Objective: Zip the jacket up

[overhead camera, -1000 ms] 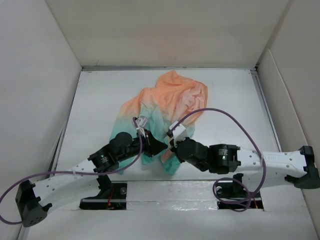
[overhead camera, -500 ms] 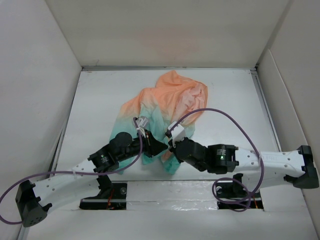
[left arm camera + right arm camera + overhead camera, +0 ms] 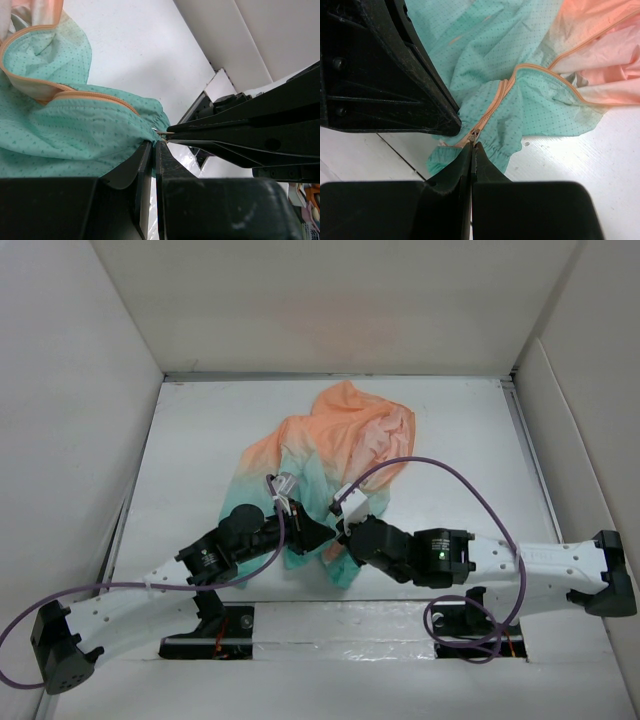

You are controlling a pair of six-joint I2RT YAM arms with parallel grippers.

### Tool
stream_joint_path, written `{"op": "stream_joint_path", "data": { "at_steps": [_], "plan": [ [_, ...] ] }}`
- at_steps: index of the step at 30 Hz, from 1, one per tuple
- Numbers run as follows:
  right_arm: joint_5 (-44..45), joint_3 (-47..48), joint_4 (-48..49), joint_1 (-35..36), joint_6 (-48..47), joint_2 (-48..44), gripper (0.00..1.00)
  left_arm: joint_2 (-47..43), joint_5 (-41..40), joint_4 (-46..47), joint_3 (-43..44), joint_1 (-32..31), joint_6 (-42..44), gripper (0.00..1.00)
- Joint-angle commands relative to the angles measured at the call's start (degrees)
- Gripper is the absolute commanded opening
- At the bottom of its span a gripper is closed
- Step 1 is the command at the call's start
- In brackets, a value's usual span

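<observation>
The jacket [image 3: 345, 435] lies crumpled mid-table, orange at the far end and teal toward me. Both grippers meet at its near teal hem. My left gripper [image 3: 320, 532] is shut on the hem fabric [image 3: 125, 145] just below the orange zipper [image 3: 95, 96]; its tips [image 3: 154, 146] pinch the cloth. My right gripper [image 3: 341, 531] comes in from the right, and its fingers [image 3: 225, 131] end at the small metal zipper pull [image 3: 161, 132]. In the right wrist view the right gripper [image 3: 472, 148] is shut on that pull [image 3: 475, 134] at the zipper's [image 3: 492, 107] bottom end, with the left fingers [image 3: 415, 95] close beside.
White walls [image 3: 70, 440] box in the white table [image 3: 200, 430] on three sides. A purple cable [image 3: 470, 490] loops over the right arm above the jacket's right edge, and another trails from the left arm [image 3: 110, 585]. The arm bases [image 3: 225, 625] sit at the near edge.
The right arm has barely moved. The jacket and the left arm look unchanged.
</observation>
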Motion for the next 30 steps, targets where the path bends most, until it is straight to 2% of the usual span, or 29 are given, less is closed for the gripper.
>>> {"op": "stream_joint_path", "data": {
  "at_steps": [1,4,6,10,16,18,20,22,26,30],
  "plan": [
    [-0.07,0.0,4.53,0.04,0.69,-1.06,0.0,-1.38,2.65,3.79,0.82,-0.26,-0.17,0.0],
    [1.51,-0.62,5.85,0.04,0.78,-1.68,0.0,-1.46,4.14,3.71,0.64,-0.26,-0.17,0.0],
    [0.73,-0.62,6.64,-2.57,1.04,-1.5,0.0,-1.99,5.8,3.7,0.2,-0.26,-0.17,0.0],
    [-9.34,-2.55,11.74,-9.86,-0.27,0.16,0.0,-2.78,8.97,2.92,-0.15,-0.26,0.18,0.0],
    [-16.47,-3.7,16.48,-17.17,-1.5,1.75,0.0,-2.34,12.41,-2.09,0.2,-0.26,1.15,0.0],
    [-20.17,-4.14,18.86,-22.18,-1.68,1.31,0.0,-2.25,12.49,-4.02,0.47,-0.26,1.76,0.0],
    [-27.45,-4.84,22.79,-27.17,-2.12,1.4,0.0,-2.95,13.1,-4.03,0.73,-0.26,1.85,0.0],
    [-29.05,-3.71,24.22,-29.56,-2.03,2.35,0.0,-3.66,13.28,-3.77,1.16,-0.26,1.76,0.0],
    [-24.95,0.68,26.76,-33.96,-1.6,8.14,0.0,-6.38,11.88,-4.73,5.46,-0.26,3.07,0.0],
    [-23.01,5.78,32.48,-42.83,-0.28,15.18,0.0,-8.93,4.0,-10.78,14.25,-0.26,8.69,0.0]
  ]
}}
